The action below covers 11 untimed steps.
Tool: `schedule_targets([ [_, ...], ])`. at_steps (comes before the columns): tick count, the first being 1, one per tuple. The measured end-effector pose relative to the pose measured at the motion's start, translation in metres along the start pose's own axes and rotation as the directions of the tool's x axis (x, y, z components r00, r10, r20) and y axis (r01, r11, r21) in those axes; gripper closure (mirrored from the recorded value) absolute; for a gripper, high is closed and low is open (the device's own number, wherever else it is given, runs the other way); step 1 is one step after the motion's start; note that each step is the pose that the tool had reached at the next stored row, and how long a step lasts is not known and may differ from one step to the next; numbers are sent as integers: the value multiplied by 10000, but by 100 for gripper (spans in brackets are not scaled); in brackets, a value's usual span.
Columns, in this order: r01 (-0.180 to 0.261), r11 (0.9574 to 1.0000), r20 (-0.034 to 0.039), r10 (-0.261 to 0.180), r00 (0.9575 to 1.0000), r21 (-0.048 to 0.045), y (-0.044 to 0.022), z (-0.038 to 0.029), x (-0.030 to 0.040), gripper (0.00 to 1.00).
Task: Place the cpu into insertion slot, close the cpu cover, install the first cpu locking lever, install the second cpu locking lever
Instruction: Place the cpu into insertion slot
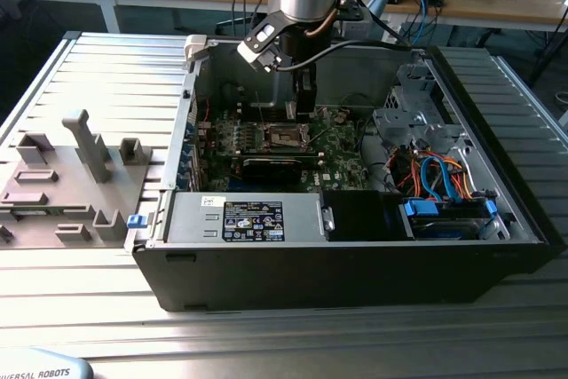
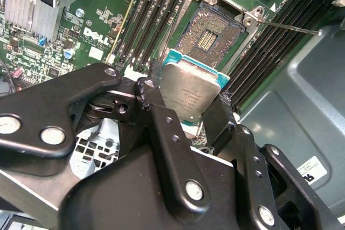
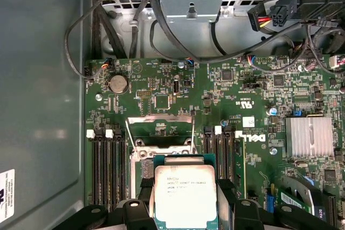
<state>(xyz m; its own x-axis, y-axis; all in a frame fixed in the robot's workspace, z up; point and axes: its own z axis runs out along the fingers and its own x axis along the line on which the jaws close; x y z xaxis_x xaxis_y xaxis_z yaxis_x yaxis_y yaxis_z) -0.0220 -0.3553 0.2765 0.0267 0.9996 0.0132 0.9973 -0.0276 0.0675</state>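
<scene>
My gripper (image 1: 303, 99) hangs inside the open computer case, just above the motherboard (image 1: 337, 153). It is shut on the cpu (image 2: 191, 91), a silvery square chip with a teal edge, clamped between black fingers (image 2: 148, 91). The chip is tilted and off to one side of the insertion slot (image 2: 213, 33), which lies open with its contact field bare. In the first wrist view the cpu (image 3: 185, 195) covers part of the slot (image 3: 141, 161). The cpu cover (image 3: 160, 118) stands raised beyond it. A thin locking lever (image 2: 285, 27) sticks out beside the slot.
Long black memory slots (image 2: 156, 20) flank the socket on both sides. A finned heat sink (image 3: 308, 137) and a coin cell (image 3: 118, 83) sit on the board. The power supply (image 1: 253, 219) and a cabled drive cage (image 1: 435, 184) fill the case front. A grey fixture tray (image 1: 62, 184) lies outside.
</scene>
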Motion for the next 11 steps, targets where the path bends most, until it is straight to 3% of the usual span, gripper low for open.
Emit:
schedule_targets([
  [11, -85, 10000, 7, 85, 10000, -1, 0, 2, 0, 46],
])
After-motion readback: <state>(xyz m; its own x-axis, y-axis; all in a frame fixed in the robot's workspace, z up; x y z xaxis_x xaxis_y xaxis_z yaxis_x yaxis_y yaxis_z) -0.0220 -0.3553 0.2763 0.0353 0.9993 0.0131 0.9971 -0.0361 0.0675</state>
